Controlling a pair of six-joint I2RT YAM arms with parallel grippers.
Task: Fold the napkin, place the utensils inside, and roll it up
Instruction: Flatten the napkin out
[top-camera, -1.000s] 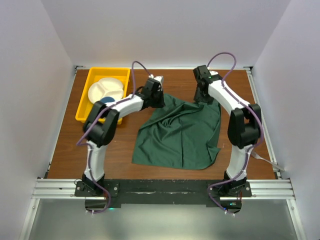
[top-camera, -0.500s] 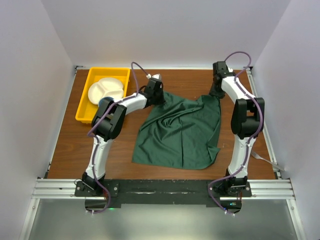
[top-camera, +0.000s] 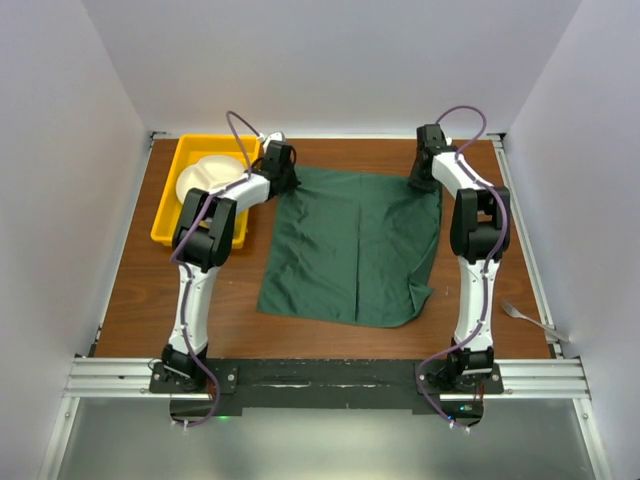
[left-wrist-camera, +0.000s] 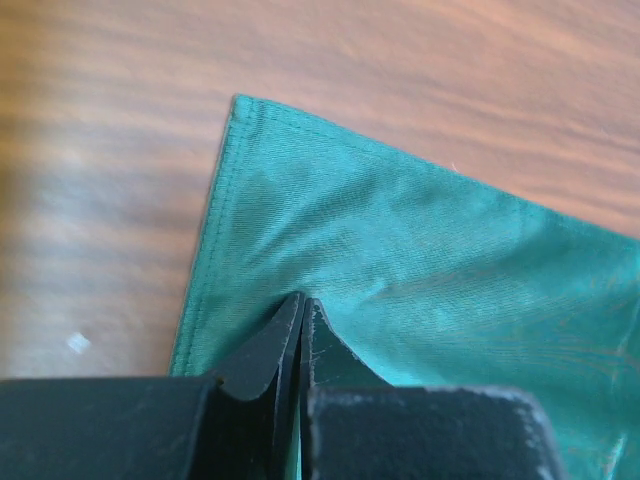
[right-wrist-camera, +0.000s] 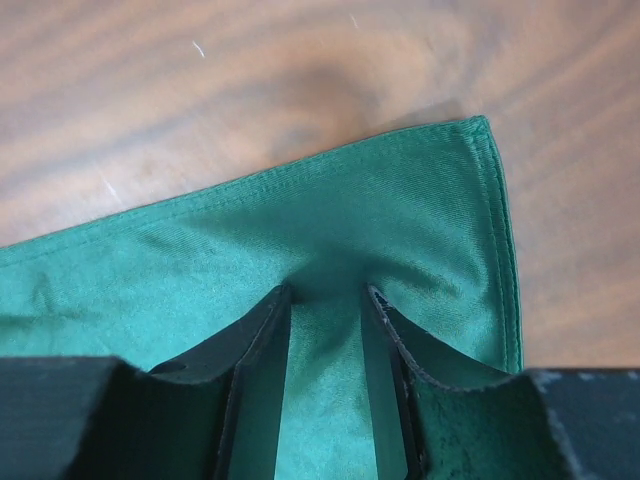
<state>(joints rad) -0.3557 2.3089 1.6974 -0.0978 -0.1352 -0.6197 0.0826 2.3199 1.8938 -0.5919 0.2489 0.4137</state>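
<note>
Pinches the napkin (top-camera: 350, 240) near one far corner with the left claw (left-wrist-camera: 300, 305), fingers pressed flat together on the cloth, the corner itself just ahead of the tips. Holds the right claw over the other far corner, the cloth lying flat beneath narrowly parted fingers. Has the rest spread flat between and behind both claws, with a fork (top-camera: 525, 316) well behind the right one.

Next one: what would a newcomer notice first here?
A large dark green soft cloth napkin lies spread across the wooden table, its far left corner pinched by the left end effector and the right end effector part open over the other far corner. A yellow plastic tray holding a white divided plate sits at the far left, and a slim silver fork lies alone near the right edge.
</note>
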